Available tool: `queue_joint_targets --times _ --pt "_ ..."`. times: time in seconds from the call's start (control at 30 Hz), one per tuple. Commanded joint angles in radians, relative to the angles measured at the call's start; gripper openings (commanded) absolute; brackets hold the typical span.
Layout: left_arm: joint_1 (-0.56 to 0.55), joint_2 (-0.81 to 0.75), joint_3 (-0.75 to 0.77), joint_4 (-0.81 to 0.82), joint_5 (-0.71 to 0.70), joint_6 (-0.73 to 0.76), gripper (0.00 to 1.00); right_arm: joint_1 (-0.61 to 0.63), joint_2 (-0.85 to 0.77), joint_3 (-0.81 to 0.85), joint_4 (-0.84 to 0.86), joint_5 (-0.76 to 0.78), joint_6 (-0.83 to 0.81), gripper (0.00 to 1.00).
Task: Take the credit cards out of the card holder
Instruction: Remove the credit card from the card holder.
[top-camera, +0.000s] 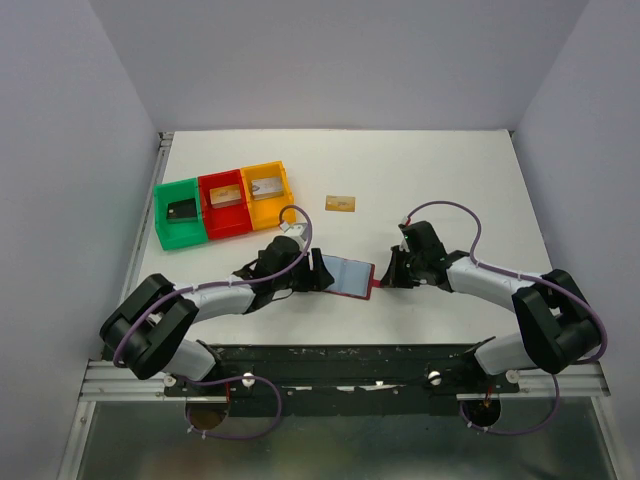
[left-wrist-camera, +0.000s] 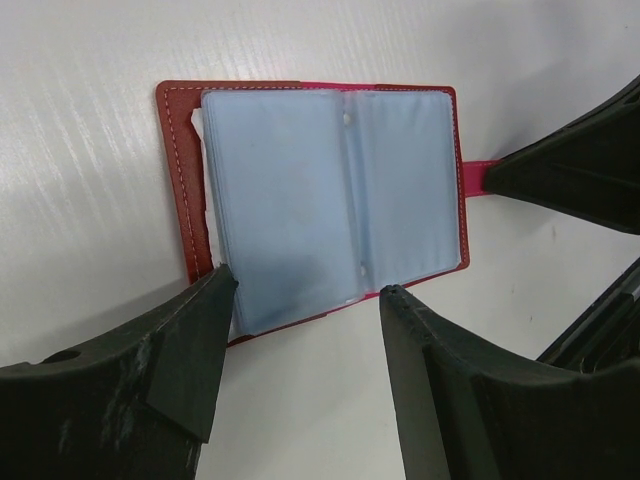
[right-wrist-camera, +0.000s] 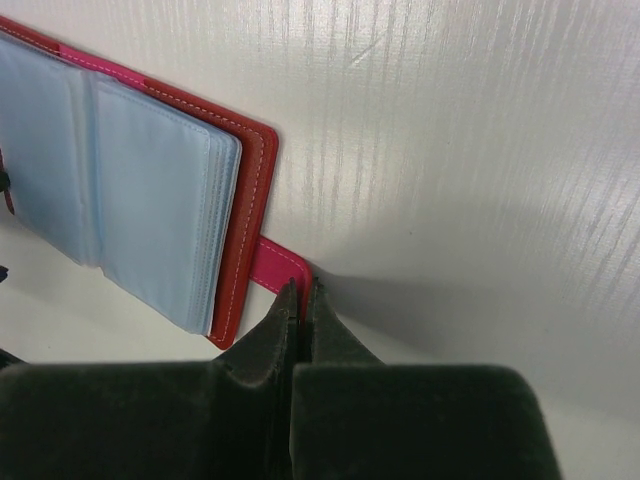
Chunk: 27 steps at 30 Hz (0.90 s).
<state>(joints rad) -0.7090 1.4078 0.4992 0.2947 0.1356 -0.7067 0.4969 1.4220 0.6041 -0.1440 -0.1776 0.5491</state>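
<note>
Right gripper (right-wrist-camera: 301, 290) is pinched tight on the snap tab (right-wrist-camera: 272, 268), pinning the card holder (left-wrist-camera: 185, 170) open; left gripper (left-wrist-camera: 308, 285) is spread wide, blue pockets (left-wrist-camera: 280, 200) right between its fingertips; I'd go slow, nose one finger under a pocket edge, tab clamped so nothing slides.

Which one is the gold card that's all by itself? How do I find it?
On the white table, find the row of coloured trays at the far left. Just right of the yellow tray, the gold card lies flat on the bare tabletop, beyond the open card holder. It is the only loose card outside the trays.
</note>
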Motion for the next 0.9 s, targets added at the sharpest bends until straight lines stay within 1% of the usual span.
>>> queue_joint_targets --times 0.0,0.33,0.53,0.87 --pt "-0.004 0.028 0.029 -0.003 0.028 0.003 0.72 -0.001 0.014 0.02 -0.02 -0.022 -0.012 0.0" --pt "-0.026 0.039 0.05 0.031 0.096 0.05 0.69 -0.001 0.011 0.023 -0.022 -0.031 -0.017 0.01" --pt "-0.058 0.097 0.117 -0.011 0.15 0.096 0.67 -0.001 0.014 0.029 -0.02 -0.04 -0.015 0.01" --pt "-0.119 0.152 0.212 -0.068 0.182 0.176 0.67 -0.001 0.008 0.025 -0.023 -0.033 -0.018 0.01"
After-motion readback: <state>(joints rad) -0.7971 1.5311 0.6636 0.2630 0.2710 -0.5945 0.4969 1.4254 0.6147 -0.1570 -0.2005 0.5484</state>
